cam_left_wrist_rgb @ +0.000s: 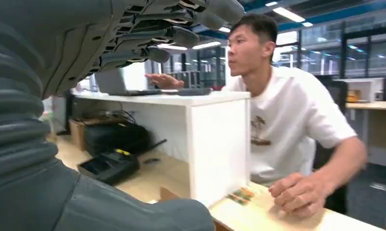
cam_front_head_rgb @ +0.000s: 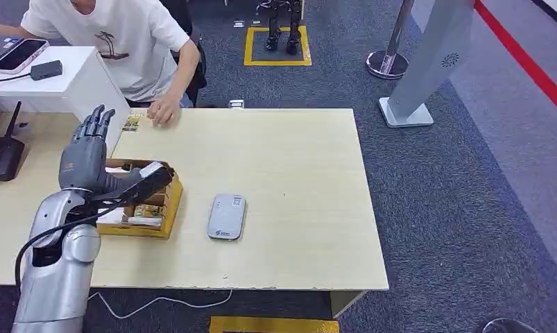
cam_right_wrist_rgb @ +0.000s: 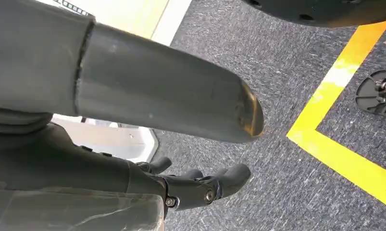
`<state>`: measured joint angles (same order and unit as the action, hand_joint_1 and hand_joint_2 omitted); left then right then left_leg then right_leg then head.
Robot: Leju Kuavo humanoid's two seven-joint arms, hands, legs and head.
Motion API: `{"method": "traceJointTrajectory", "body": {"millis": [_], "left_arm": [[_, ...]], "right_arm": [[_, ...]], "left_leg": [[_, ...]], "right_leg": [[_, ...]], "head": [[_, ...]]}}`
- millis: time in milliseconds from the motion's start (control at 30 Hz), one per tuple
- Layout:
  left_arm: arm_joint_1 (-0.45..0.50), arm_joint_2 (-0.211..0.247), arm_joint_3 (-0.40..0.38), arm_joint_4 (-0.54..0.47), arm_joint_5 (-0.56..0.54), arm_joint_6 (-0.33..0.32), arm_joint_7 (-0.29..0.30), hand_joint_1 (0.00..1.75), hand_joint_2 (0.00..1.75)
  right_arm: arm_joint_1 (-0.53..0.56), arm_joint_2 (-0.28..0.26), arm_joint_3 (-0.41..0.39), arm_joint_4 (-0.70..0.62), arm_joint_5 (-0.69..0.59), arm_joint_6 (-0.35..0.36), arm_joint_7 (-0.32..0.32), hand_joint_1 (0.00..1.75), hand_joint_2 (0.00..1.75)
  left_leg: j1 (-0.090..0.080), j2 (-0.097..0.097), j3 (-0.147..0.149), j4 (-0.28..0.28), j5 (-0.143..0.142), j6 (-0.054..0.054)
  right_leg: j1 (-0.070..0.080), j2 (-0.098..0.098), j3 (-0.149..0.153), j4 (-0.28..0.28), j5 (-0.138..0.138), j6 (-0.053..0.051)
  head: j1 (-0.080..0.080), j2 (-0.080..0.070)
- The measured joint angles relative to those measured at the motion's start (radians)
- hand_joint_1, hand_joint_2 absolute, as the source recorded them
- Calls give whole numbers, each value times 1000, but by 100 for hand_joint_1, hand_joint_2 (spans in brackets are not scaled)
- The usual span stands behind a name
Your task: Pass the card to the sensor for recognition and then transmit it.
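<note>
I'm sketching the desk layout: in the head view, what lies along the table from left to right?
black router → left hand → yellow card box → grey sensor

Left hand (cam_front_head_rgb: 88, 156) raised, fingers straight (empty); right hand (cam_right_wrist_rgb: 200, 185) hangs loose.
</note>
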<state>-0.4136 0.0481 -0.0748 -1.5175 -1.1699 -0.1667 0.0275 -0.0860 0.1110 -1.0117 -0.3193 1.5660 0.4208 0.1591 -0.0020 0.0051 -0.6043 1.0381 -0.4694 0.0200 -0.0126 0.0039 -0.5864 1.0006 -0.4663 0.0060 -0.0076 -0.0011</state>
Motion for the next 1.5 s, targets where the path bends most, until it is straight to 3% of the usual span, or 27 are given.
{"method": "traceJointTrajectory", "body": {"millis": [167, 767, 1300, 1500], "left_arm": [[17, 26, -60, -1, 43, -7, 0, 0, 175], [71, 95, -165, -50, 133, 3, 2, 0, 175], [119, 141, -198, -85, 163, 2, 5, 0, 175], [165, 181, -215, -110, 185, -1, 5, 0, 175]], "right_arm": [[0, 0, 0, 0, 0, 0, 0, 0, 0], [1, 0, -13, 0, 0, 0, 0, 0, 0], [1, 0, -25, 0, 0, 0, -2, 0, 0], [1, 0, -31, 0, 0, 0, -2, 0, 0]], "left_leg": [[0, 0, 0, 0, 0, 0], [0, 0, 0, 0, 0, 0], [0, 0, 0, 0, 0, 0], [0, 0, 0, 0, 0, 0]], "right_leg": [[0, 0, 0, 0, 0, 0], [0, 0, 0, 0, 0, 0], [0, 0, 0, 0, 0, 0], [0, 0, 0, 0, 0, 0]], "head": [[0, 0], [0, 0], [0, 0], [0, 0]]}}
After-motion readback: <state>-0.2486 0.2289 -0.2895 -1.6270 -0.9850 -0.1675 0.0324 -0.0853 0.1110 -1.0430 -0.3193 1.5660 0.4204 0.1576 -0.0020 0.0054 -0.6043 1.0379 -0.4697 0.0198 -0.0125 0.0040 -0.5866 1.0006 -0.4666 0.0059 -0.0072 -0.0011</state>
